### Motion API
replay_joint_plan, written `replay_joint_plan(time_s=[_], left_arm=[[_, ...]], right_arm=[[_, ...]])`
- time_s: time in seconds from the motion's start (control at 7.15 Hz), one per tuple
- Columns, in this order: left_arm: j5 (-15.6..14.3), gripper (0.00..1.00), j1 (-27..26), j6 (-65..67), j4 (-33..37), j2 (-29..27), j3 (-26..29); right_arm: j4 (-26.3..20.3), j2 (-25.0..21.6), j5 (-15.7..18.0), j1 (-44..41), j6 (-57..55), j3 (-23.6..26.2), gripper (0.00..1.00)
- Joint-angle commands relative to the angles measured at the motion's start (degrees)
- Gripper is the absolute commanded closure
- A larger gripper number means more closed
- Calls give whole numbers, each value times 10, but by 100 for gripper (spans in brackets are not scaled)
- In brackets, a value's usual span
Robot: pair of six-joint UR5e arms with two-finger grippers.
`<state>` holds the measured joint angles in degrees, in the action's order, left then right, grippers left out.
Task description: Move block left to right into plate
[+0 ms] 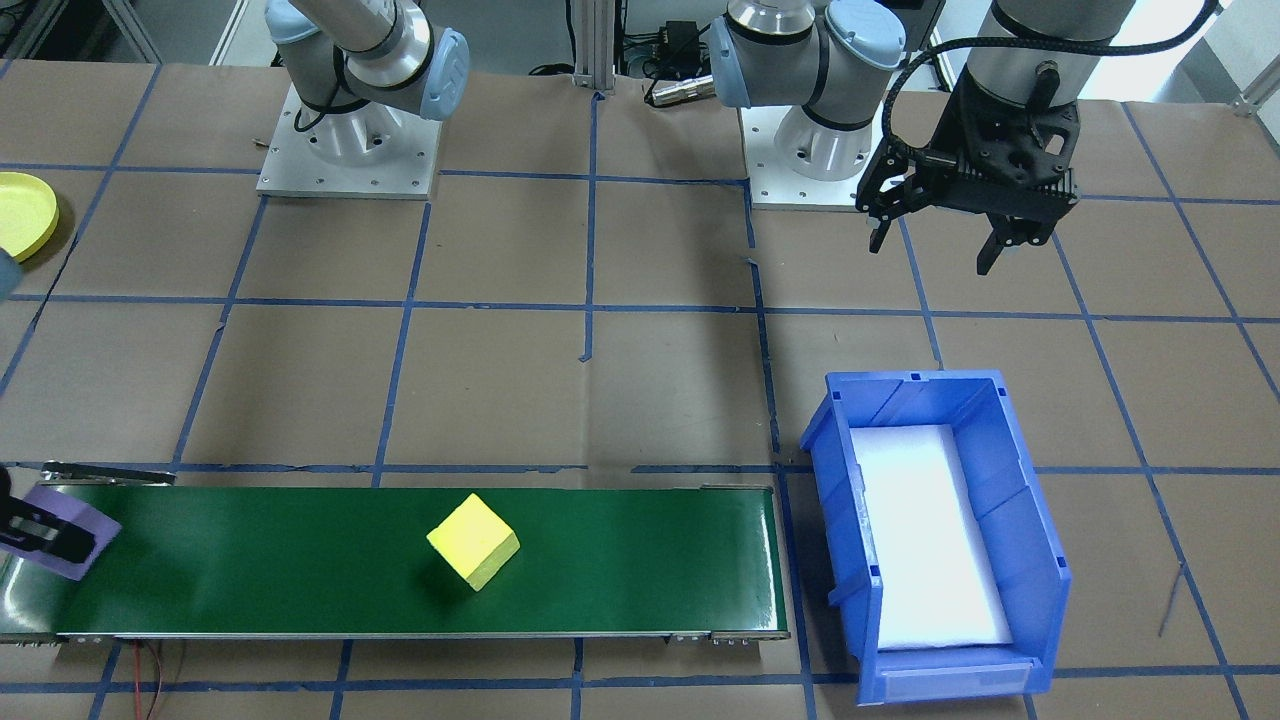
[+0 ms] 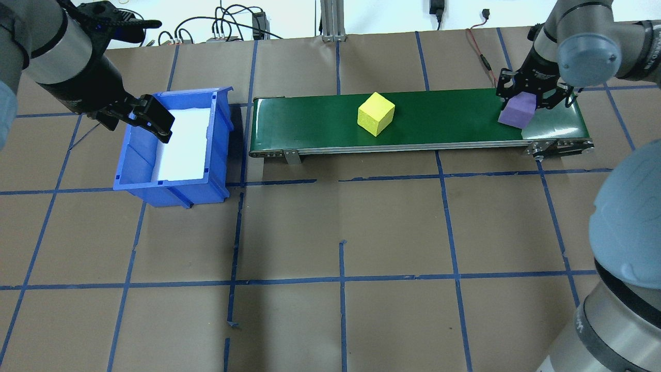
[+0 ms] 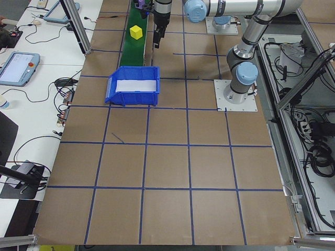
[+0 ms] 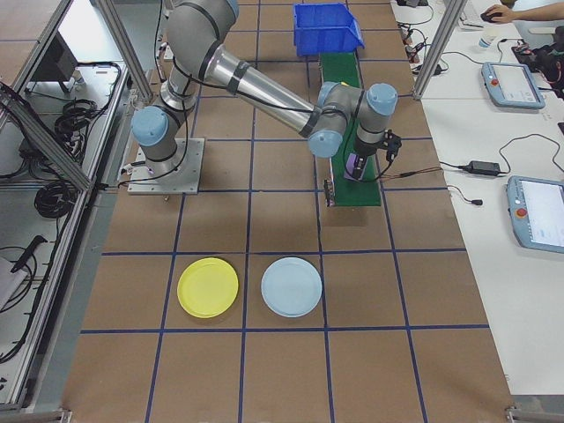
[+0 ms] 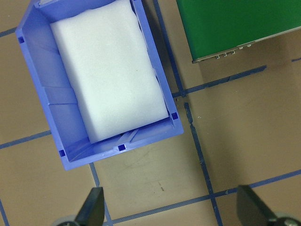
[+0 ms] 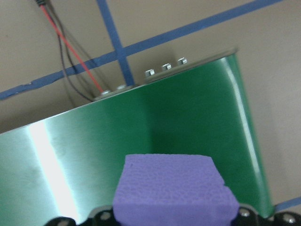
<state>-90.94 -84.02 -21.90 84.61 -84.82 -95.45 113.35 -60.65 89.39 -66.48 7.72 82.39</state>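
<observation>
My right gripper (image 2: 520, 103) is shut on a purple block (image 2: 516, 110) over the right end of the green conveyor belt (image 2: 444, 116); the right wrist view shows the purple block (image 6: 174, 188) close up between the fingers. A yellow block (image 2: 376, 113) lies loose at the middle of the belt. The yellow plate (image 4: 208, 287) rests on the table on my right side, well away from the belt, and shows as the yellow plate (image 1: 22, 214) at the front view's left edge. My left gripper (image 1: 932, 250) hangs open and empty by the blue bin (image 2: 170, 185).
The blue bin (image 1: 1040, 540) with a white foam pad stands off the belt's left end. A pale blue plate (image 4: 292, 286) lies beside the yellow one. Red and black wires (image 6: 66, 52) run past the belt's right end. Blue tape lines grid the brown table.
</observation>
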Motion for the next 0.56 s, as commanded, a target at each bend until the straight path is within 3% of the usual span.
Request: replay_joint_plan(time_s=[0.0, 0.42], left_arm=[[0, 0, 0, 0, 1, 0, -1], [0, 0, 0, -2, -1, 0, 1]], right_arm=[[25, -3, -12, 116, 228, 1, 79], [25, -2, -40, 313, 396, 73, 78]])
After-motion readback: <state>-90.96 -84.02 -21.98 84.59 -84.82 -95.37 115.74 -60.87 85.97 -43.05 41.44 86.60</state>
